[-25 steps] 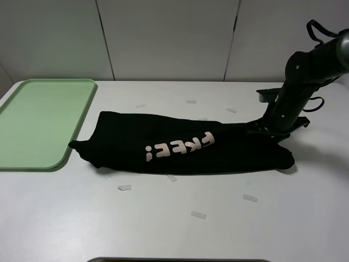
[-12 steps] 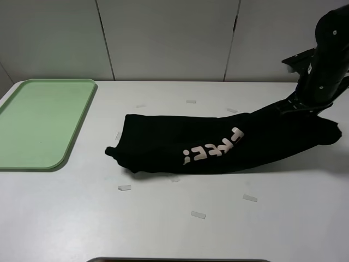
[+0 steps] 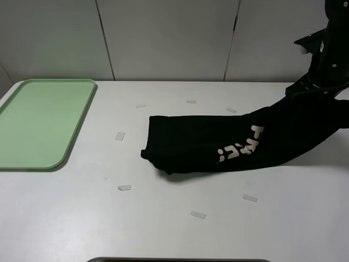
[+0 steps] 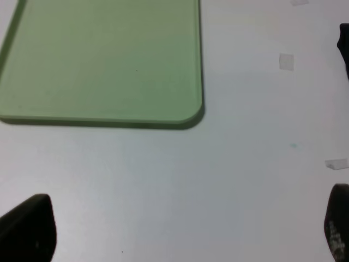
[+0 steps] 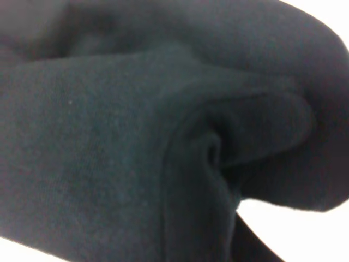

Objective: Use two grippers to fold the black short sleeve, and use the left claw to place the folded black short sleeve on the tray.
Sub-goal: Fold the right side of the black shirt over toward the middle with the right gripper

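The black short sleeve [image 3: 218,143], with pink letters, lies folded into a long strip across the table's right half. Its right end is lifted off the table. My right gripper [image 3: 318,89] is shut on that lifted end at the far right. In the right wrist view black cloth [image 5: 136,136] fills the picture and hides the fingers. The green tray [image 3: 38,120] sits at the far left with nothing on it. My left gripper [image 4: 182,234] is open and holds nothing, over bare table near the tray's corner [image 4: 185,109]. The left arm is out of the exterior high view.
Small bits of clear tape lie scattered on the white table, one [image 3: 120,136] left of the shirt, another [image 3: 125,188] in front, two more [image 3: 198,215] nearer the front edge. A white panelled wall stands behind the table.
My right gripper has risen and moved right, dragging the shirt with it. The shirt's left end has slid away from the tray toward the table's middle.
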You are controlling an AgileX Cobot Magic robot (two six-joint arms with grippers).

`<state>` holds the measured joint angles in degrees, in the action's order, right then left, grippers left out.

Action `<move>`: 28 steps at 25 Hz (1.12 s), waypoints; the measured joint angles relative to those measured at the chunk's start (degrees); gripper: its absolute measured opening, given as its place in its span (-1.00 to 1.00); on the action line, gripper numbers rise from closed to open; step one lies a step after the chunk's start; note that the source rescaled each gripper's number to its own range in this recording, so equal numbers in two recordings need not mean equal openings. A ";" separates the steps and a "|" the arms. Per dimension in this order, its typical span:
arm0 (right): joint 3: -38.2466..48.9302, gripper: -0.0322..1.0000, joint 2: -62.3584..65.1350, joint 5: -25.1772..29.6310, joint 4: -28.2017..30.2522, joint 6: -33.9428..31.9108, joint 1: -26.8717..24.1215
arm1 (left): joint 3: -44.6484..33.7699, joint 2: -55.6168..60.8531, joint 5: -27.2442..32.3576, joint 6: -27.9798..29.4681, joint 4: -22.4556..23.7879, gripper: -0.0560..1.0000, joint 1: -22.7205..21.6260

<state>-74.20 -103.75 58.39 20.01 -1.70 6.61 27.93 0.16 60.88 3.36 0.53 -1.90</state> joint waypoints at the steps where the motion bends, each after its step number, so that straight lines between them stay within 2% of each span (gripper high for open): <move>1: 0.00 -0.70 -0.58 0.31 -0.53 -0.28 0.44 | 0.00 0.00 0.00 0.00 0.00 0.96 0.00; 6: -0.05 -0.70 -5.19 0.33 0.09 -3.71 6.63 | 0.00 0.00 0.00 0.00 0.00 0.96 0.00; 10: -0.05 -0.70 -9.02 0.27 2.90 -11.90 12.00 | 0.00 0.00 0.00 0.00 0.00 0.96 0.00; 14: -0.05 -0.70 -10.45 -0.73 3.85 -19.06 15.26 | 0.00 0.00 0.00 0.00 0.00 0.96 0.00; 20: -0.05 -0.69 -10.76 -3.15 4.10 -24.17 19.21 | 0.00 0.00 0.00 0.00 0.00 0.96 0.00; 22: -0.49 -0.45 -10.76 -2.89 4.01 -25.10 20.23 | 0.00 0.00 0.00 0.00 0.00 0.96 0.00; 23: -1.10 -0.18 -10.76 -2.40 3.69 -25.59 20.65 | 0.00 0.00 0.00 0.00 0.00 0.96 0.00; 25: -3.04 0.51 -10.76 -1.14 3.26 -26.37 21.57 | 0.00 0.00 0.00 0.00 0.00 0.96 0.00; 27: -6.17 0.82 -10.76 0.20 2.28 -26.74 22.29 | 0.00 0.00 0.00 0.00 0.00 0.96 0.00; 28: -7.83 0.89 -10.79 1.20 1.50 -26.69 22.48 | 0.00 0.00 0.00 0.00 0.00 0.96 0.00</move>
<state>-82.03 -114.54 59.59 21.51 -28.39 29.09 27.93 0.16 60.88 3.36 0.53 -1.90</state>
